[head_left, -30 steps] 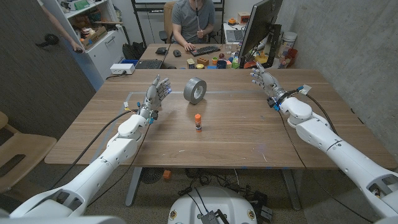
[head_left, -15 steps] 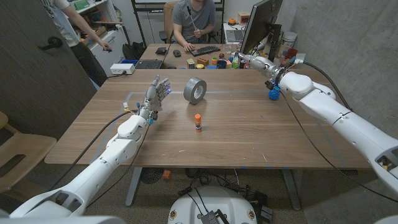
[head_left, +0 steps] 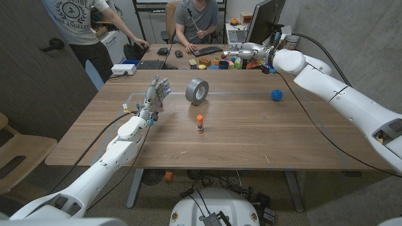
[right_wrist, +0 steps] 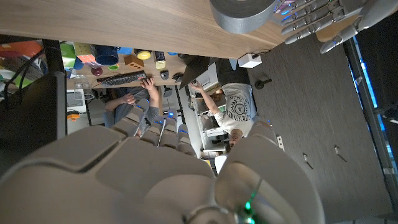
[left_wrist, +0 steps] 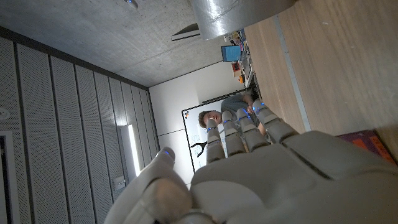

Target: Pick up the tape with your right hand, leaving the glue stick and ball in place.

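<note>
Standing on edge near the table's far middle, the grey tape (head_left: pixel 197 91) rests with its open core facing roughly toward the robot — untouched by either hand. Just nearer lies the upright glue stick (head_left: pixel 200 123), orange-capped, apart from the roll; the blue ball (head_left: pixel 276 95) sits well to the right, on bare wood. The right hand (head_left: pixel 250 52) is raised over the far right edge of the table, well apart from the roll, fingers extended and holding nothing as far as the head view shows. The left hand (head_left: pixel 157 94) stands beside the tape, fingers level and slightly spread, empty.

Step in hand, as judged: moving the right hand out over the far edge of the table. A sound approach to the roll would descend from the far side or from above, passing clear of the ball, and would close thumb and fingers across the rim — keeping away from the near side, where a sweeping finger could topple the glue stick.
</note>
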